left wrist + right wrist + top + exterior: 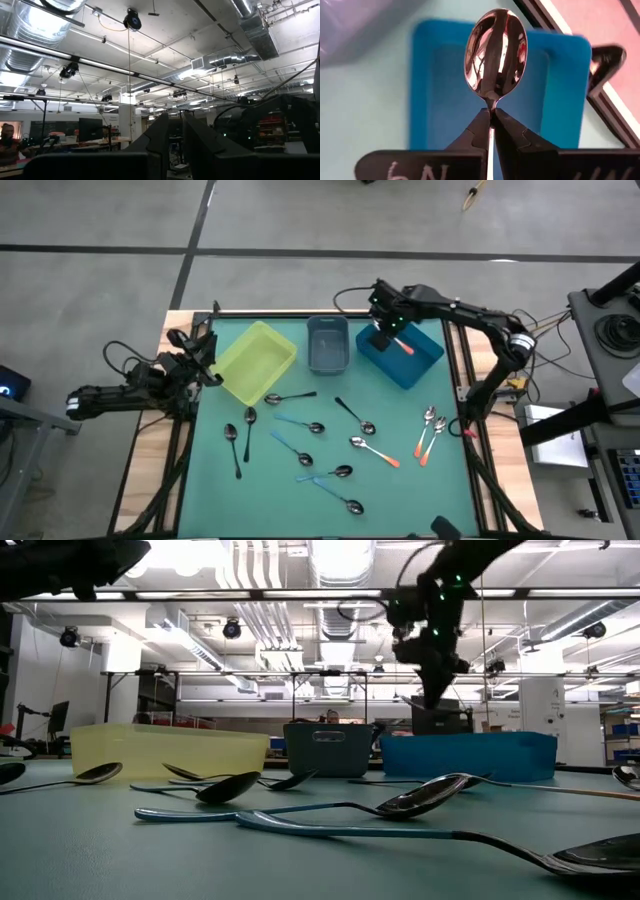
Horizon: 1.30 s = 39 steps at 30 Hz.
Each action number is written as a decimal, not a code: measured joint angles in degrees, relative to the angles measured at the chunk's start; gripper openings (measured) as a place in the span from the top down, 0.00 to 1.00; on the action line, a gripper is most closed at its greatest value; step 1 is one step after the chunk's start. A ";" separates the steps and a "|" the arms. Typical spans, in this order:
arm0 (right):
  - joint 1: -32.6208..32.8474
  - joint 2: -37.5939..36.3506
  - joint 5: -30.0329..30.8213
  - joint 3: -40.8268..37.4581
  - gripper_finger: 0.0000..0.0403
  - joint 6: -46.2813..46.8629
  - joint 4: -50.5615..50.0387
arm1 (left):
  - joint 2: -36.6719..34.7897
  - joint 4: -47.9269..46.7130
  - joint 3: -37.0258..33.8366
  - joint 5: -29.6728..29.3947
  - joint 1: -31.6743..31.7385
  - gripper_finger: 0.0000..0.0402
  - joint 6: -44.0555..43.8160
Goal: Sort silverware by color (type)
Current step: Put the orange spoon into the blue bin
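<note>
My right gripper [387, 332] hovers over the blue bin [425, 358], shut on an orange-red-handled spoon [403, 347] whose shiny bowl [495, 52] juts past the fingertips. In the low view it [432, 670] hangs above that bin [468, 755]. More spoons lie flat on the green mat: black-handled ones [290, 397], light blue ones [300, 423] and orange-red ones [425, 435]. My left gripper [205, 360] waits at the table's left edge beside the yellow bin [255, 360], its fingers [162, 137] together and pointing into the room. My right gripper pinches the spoon's thin neck [491, 106], just behind the bowl, between its two fingertips [507, 127]. The fingers slant down from above and lie along the spoon. The handle runs back between them. The spoon is lifted clear above the blue bin.
A grey-blue bin [327, 343] stands between the yellow and blue bins along the far side. Black frame rails [458, 370] border the mat. Spoons are scattered over the mat's middle and near half; a bare strip lies just in front of the bins.
</note>
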 joint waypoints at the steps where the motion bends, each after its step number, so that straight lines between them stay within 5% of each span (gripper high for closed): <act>1: -0.81 0.00 0.00 -1.08 0.98 -0.26 0.43 | 0.00 0.02 0.00 0.02 0.00 0.91 0.00; 10: -5.29 2.66 -0.13 -6.81 0.98 -2.55 4.83 | 0.04 0.00 0.00 0.00 0.01 0.91 0.17; 39: -7.50 7.39 1.65 -7.89 0.98 -7.12 8.61 | 0.04 -0.31 0.00 0.00 -0.01 0.91 0.40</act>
